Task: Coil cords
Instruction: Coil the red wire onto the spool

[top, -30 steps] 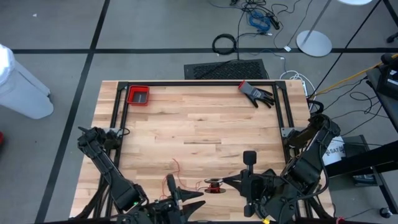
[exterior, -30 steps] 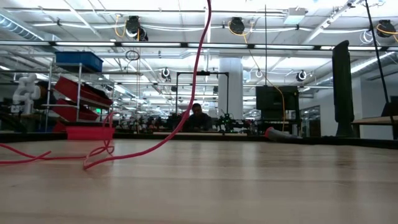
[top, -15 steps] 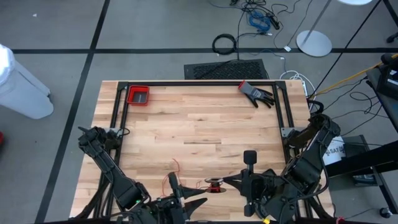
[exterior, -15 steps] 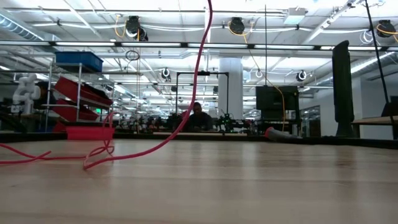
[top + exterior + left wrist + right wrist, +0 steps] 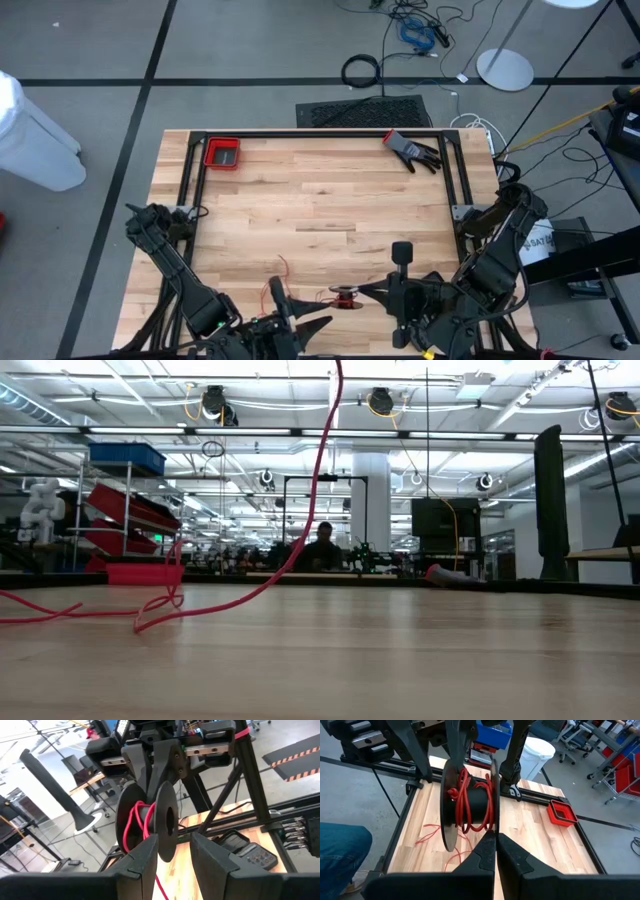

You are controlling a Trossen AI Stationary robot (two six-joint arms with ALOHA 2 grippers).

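A black spool [image 5: 345, 297] with two round flanges and thin red cord wound on its core [image 5: 470, 800] hangs above the table's near edge, between my two grippers. From the spool the cord [image 5: 300, 530] drops to the wood, where its loose loops [image 5: 275, 285] lie. My right gripper [image 5: 492, 847] is shut on the spool. My left gripper [image 5: 175, 855] is open. It comes in level from the near left, one finger [image 5: 142, 862] between the two flanges and the other [image 5: 212, 862] outside. My right gripper pinches the rim of one flange [image 5: 492, 829] between its two fingers, coming from the table's right and slanting a little downward. The spool is lifted clear of the table, flanges upright. My left gripper straddles one flange [image 5: 167, 820]; I cannot tell whether a finger touches it.
A red bin [image 5: 222, 153] sits at the far left corner and a black glove with a red cuff [image 5: 412, 150] at the far right. Black frame rails [image 5: 320, 133] run along the far edge and sides. A person [image 5: 322, 545] sits far behind the table.
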